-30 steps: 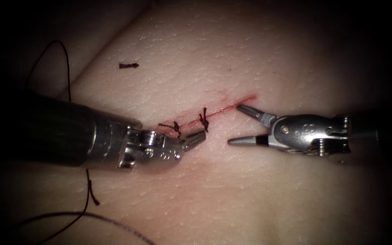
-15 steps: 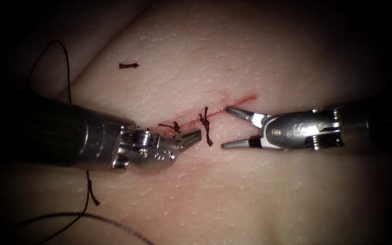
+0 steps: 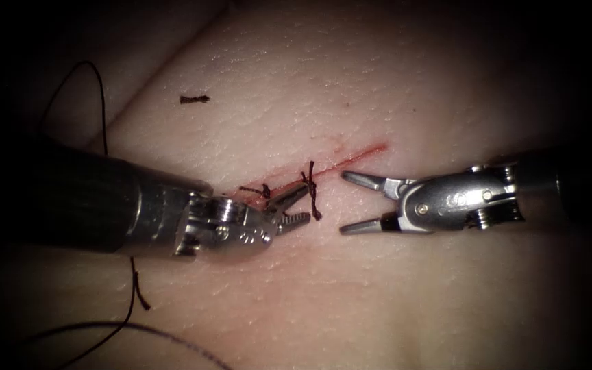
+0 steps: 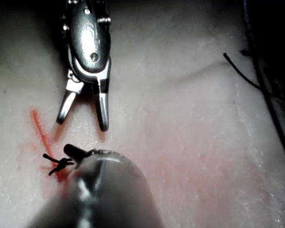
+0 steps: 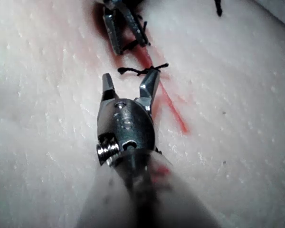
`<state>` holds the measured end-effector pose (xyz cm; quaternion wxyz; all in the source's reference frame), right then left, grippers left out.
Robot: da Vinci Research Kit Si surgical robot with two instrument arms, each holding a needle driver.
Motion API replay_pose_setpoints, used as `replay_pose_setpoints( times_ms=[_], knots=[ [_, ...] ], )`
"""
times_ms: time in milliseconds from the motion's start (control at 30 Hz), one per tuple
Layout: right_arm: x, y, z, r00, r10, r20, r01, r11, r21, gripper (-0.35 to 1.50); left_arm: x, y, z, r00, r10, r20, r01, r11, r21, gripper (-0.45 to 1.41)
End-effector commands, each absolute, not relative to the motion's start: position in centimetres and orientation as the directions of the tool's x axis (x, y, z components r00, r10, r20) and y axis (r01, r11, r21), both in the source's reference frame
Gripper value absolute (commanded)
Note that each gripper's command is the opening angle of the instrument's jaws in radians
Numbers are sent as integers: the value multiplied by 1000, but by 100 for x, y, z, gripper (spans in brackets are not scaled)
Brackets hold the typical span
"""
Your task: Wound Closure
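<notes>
Two tools I hold empty, left tool (image 3: 294, 207) and right tool (image 3: 355, 202) both agape, knotted stitch (image 3: 312, 186) between them, at the left's three o'clock, on the cut (image 3: 351, 159).

surround: dark, unlit | light: bright pool at centre, fading to black at the edges

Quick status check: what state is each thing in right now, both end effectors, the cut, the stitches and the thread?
Left end effector: open, holds nothing.
Right end effector: open, holds nothing.
Cut: partly closed, red fluid along it.
Right stitch: knotted across the cut, ends free.
Left stitch: knotted, beside the left end effector.
Thread: slack, lying on the tissue.
Cut end of thread: loose on the tissue.
</notes>
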<state>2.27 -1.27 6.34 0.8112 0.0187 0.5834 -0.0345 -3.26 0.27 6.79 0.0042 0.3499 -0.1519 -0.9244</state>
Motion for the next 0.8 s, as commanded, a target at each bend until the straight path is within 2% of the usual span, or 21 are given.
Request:
replay_pose_setpoints(
  times_ms=[33,233,533,800],
  knots=[
    [231,-134,638,316,-29,-948,78,997,-4,143,-332,21,685,-751,-123,-649,-90,-954,285,54],
    [230,-135,637,316,-23,-949,77,997,2,145,-341,8,691,-745,-171,-645,-45,-951,305,56],
    [230,-137,638,314,-7,-950,68,998,15,145,-351,13,702,-743,-210,-636,-15,-944,330,39],
    [230,-139,639,314,3,-949,66,998,25,143,-350,17,713,-741,-216,-636,-13,-942,335,39]
  ],
)
